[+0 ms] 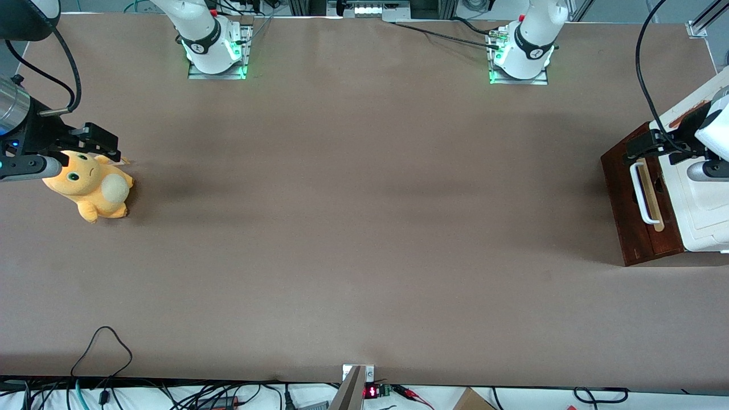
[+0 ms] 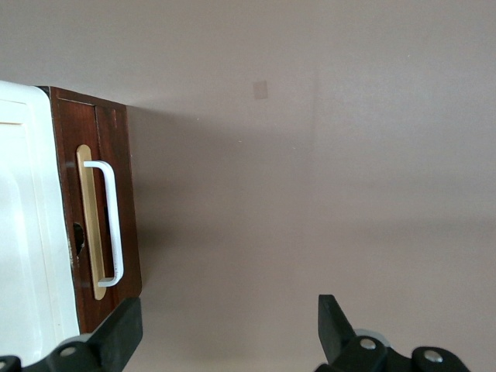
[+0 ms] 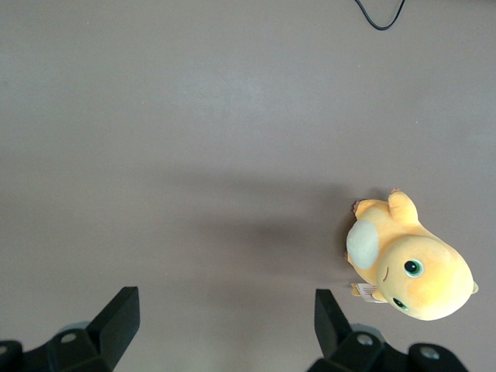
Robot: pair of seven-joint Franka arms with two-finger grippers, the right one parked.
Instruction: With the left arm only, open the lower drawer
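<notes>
The brown table (image 1: 364, 228) is mostly bare. Toward the parked arm's end lies an orange plush toy (image 1: 91, 188) on its side, well apart from everything the working arm deals with. A black cable (image 1: 102, 347) loops onto the table edge nearest the front camera. No loose object lies on the tabletop in front of the drawer.

At the working arm's end stands the small cabinet, its cream-white panelled top (image 1: 703, 210) above the dark reddish-brown front of the lower drawer (image 1: 626, 199). The drawer front carries a white bar handle (image 1: 641, 193) mounted on a pale wood strip (image 1: 654, 199). In the wrist view the drawer front (image 2: 124, 155) appears flush with the cabinet edge, so the drawer looks closed, and the handle (image 2: 112, 225) is untouched.

The left arm (image 1: 715, 131) reaches in over the cabinet top from the table's end, wrist roughly level. Its gripper (image 1: 641, 145) hovers well above the farther end of the handle, not in contact. In the wrist view the gripper (image 2: 229, 329) has its fingers (image 2: 124, 333) spread wide apart, with nothing held between them; one finger sits beside the drawer front's corner, the other over bare table.
</notes>
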